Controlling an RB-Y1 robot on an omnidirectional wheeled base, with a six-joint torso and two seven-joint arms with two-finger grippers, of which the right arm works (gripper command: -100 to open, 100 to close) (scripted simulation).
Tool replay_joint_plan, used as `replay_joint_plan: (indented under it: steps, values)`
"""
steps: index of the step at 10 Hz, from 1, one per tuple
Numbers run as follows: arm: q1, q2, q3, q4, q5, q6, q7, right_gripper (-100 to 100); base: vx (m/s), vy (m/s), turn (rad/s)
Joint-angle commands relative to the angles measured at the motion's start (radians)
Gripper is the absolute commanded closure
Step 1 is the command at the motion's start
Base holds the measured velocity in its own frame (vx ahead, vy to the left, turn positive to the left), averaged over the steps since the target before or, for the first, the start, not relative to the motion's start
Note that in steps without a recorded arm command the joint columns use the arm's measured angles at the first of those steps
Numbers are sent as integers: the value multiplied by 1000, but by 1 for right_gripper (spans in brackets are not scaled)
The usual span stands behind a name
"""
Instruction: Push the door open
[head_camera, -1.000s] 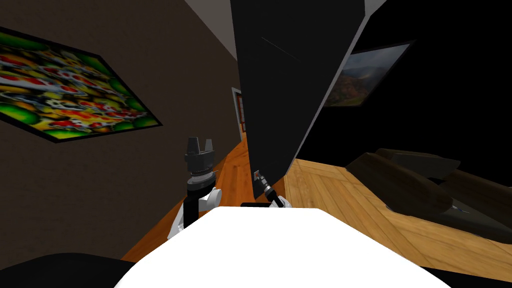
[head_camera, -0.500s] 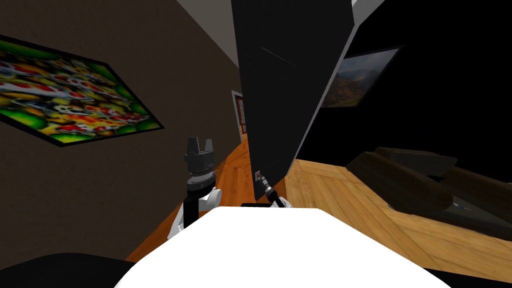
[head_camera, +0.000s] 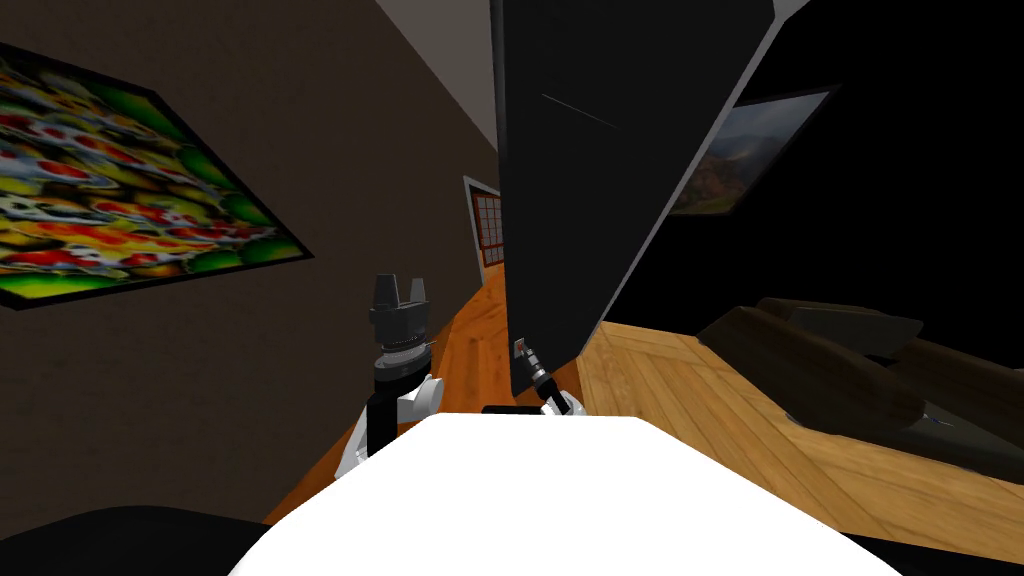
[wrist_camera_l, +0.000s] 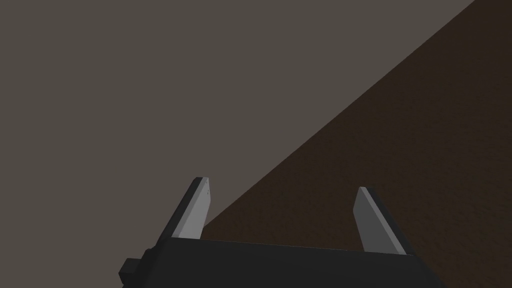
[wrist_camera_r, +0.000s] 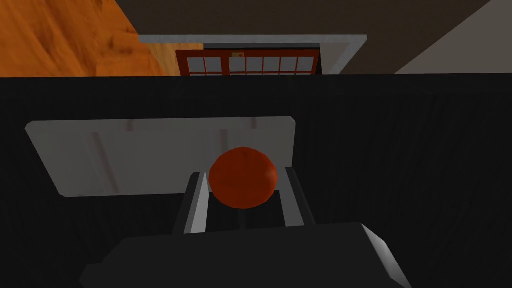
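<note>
Orange-red knob (wrist_camera_r: 243, 176), round and glossy, sits clamped between the two blades of the right gripper (wrist_camera_r: 245, 172), one blade pressing each side of it. Behind the knob and spreading out past one finger lies a light grey plate (wrist_camera_r: 125, 155), flat against the black door (wrist_camera_r: 400, 150). From where the head looks, the door (head_camera: 590, 150) rises as a tall black slab directly beyond the right gripper (head_camera: 520, 348), with its pale edge slanting off away from the fingers. Past the door's edge, well beyond the fingertips, stands a red-framed glazed door (wrist_camera_r: 247, 64) in a grey frame, with orange wooden floor (wrist_camera_r: 60, 35) beside it.

The left gripper (head_camera: 399, 295) is held upright near the brown wall, well apart from the door. Its fingers (wrist_camera_l: 195, 210) are spread wide and hold nothing.

A bright painting (head_camera: 130, 190) hangs on that wall. A landscape picture (head_camera: 735, 160) and a dark sofa (head_camera: 830, 370) lie on the door's far side.
</note>
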Motion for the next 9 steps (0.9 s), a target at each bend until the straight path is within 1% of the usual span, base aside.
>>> replay_joint_plan:
  steps: [1, 4, 5, 6, 8, 9]
  values:
    - [-8, 7, -31, 9, -8, -3, 7, 100, 132, 187, -71]
    - [-13, 29, -72, 19, -18, -2, 17, 100, 143, 158, -58]
    - [-14, 25, -62, 30, -16, -6, 15, 100, 76, 67, -26]
    - [-17, 14, -86, 30, -23, -6, 22, 100, 96, 105, -43]
    - [-20, 7, -112, 35, -31, -7, 29, 100, 166, 174, -70]
    - [-20, 7, -112, 35, -31, -7, 29, 100, 128, 105, -41]
